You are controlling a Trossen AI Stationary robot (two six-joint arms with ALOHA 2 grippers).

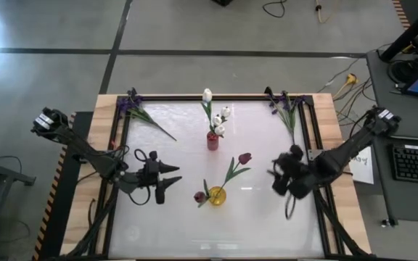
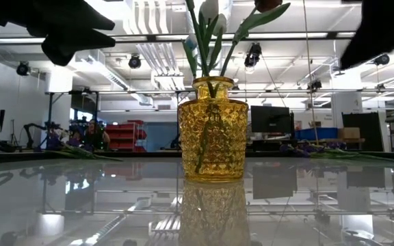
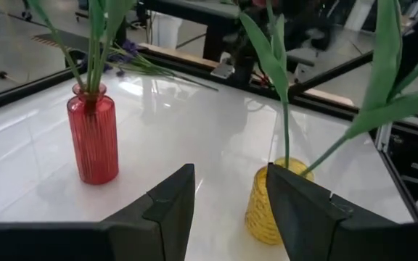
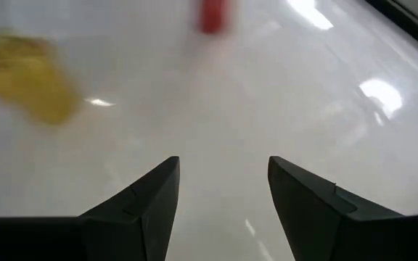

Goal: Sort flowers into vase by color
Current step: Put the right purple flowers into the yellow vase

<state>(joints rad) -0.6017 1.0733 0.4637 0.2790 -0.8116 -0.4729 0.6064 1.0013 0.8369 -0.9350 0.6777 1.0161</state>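
Nearest the front edge of the counter (image 1: 158, 232), the left tool (image 1: 171, 180) hovered high with its fingers spread and nothing between them, pointing toward the yellow vase (image 1: 215, 195) just beside it. Across the vase, the right tool (image 1: 280, 176) hung over bare counter, also spread and empty; in its wrist view the yellow vase and the red vase (image 4: 212, 16) lay well ahead.

The yellow vase stood at the middle of the counter and held two dark red tulips (image 1: 244, 157), one leaning toward the far right, the other drooping low toward the left. Behind it the red vase held the white tulips (image 1: 207, 95), upright and bunched. So two colours looked sorted.

Farthest off, the purple flowers lay flat on the counter at its far edge: one bunch (image 1: 130, 104) in the far left corner, another (image 1: 281, 103) in the far right. No third vase was visible.

The step in hand seemed to be fetching a purple stem, and each arm was best placed for the bunch on its own side. To do it well, the tool should come down across a single stem, midway along it, clear of the bloom and leaves, and close firmly. It should lift high enough that the stem cleared the standing tulips, since a trailing leaf could tip a vase.
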